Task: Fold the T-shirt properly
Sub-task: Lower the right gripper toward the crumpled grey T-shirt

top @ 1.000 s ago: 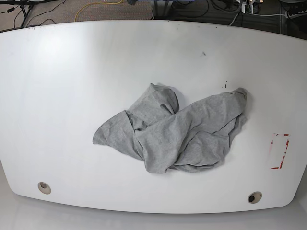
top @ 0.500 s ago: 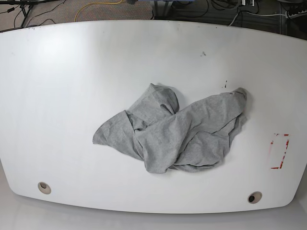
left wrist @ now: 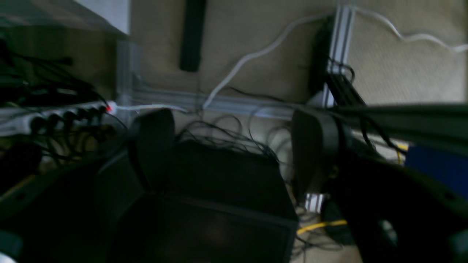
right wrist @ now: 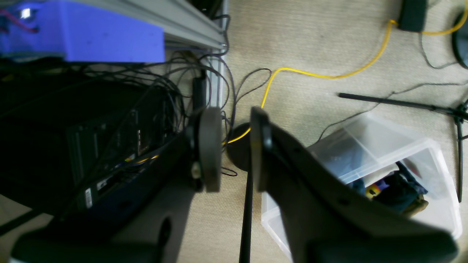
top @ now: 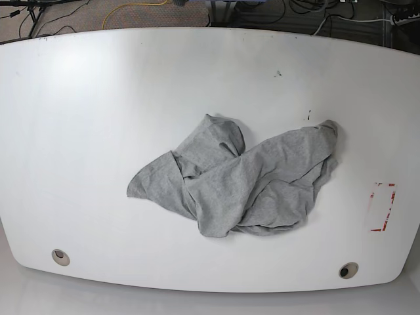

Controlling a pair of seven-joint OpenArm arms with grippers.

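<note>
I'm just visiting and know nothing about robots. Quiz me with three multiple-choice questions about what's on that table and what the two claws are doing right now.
1. Where does the T-shirt lie?
A. Hanging off the table's edge
B. Right of the middle of the white table
C. On the floor

2. What colour is it?
A. Grey
B. Red
C. Striped blue

3. What state is it in?
A. Neatly folded
B. Crumpled in a heap
C. Held up by a gripper

Answers:
1 B, the base view shows bare tabletop all round it.
2 A, plain heather grey.
3 B, bunched folds; the left gripper and right gripper are both empty above the floor, off the table.
</note>
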